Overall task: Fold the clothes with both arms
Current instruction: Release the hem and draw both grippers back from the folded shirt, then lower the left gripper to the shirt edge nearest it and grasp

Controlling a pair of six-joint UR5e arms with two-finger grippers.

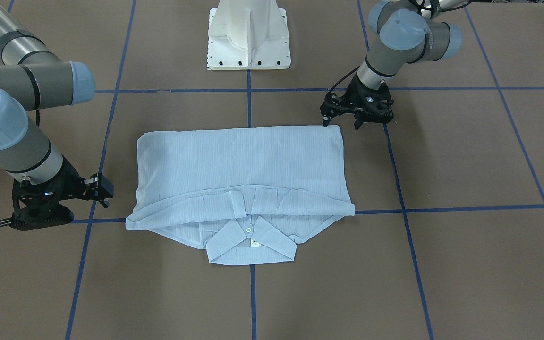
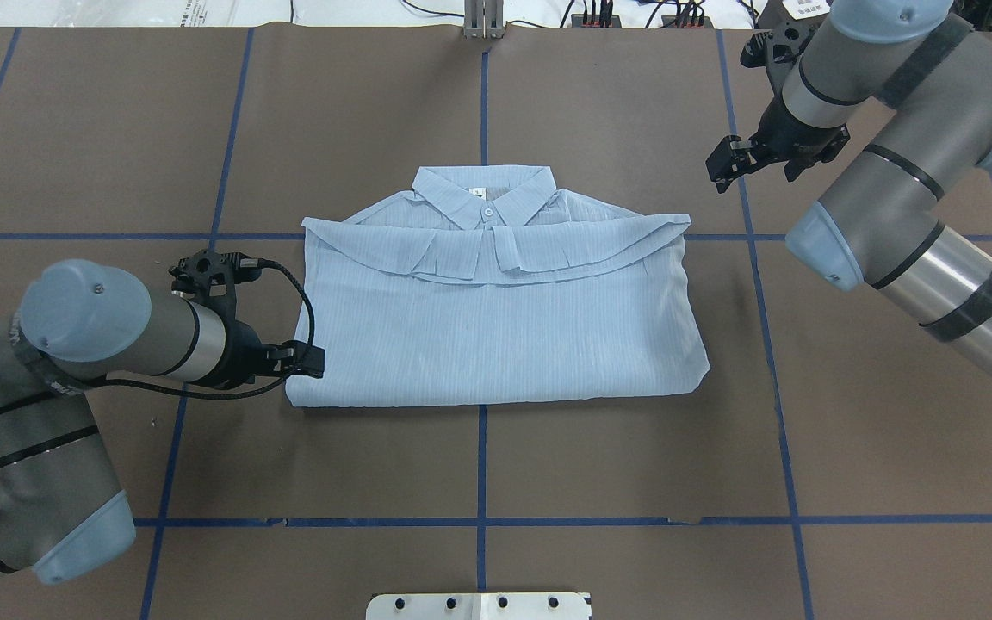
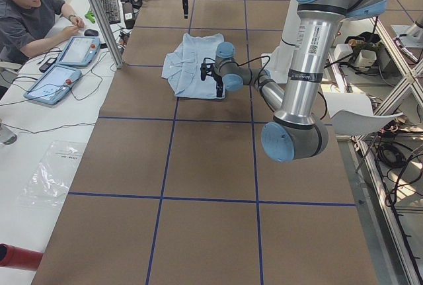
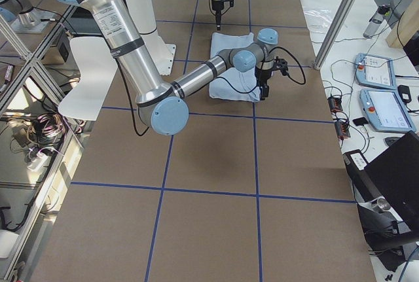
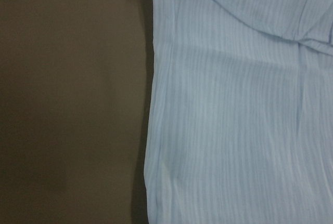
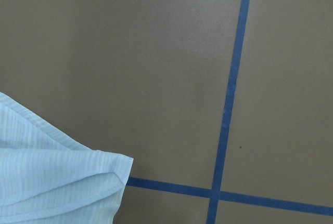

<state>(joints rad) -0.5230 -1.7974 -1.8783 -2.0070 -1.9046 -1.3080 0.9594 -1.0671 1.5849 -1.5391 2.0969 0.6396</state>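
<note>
The shirt lies flat, the left jaws just beside it, the right jaws near. Both are spread wide open.

Both arms bent, grippers pointing straight down.
The left arm folds back at the elbow, forearm level, so the left gripper hangs vertical close in. The right arm reaches farther forward, its right gripper likewise vertical. Both pairs of jaws stand wide open.
</note>
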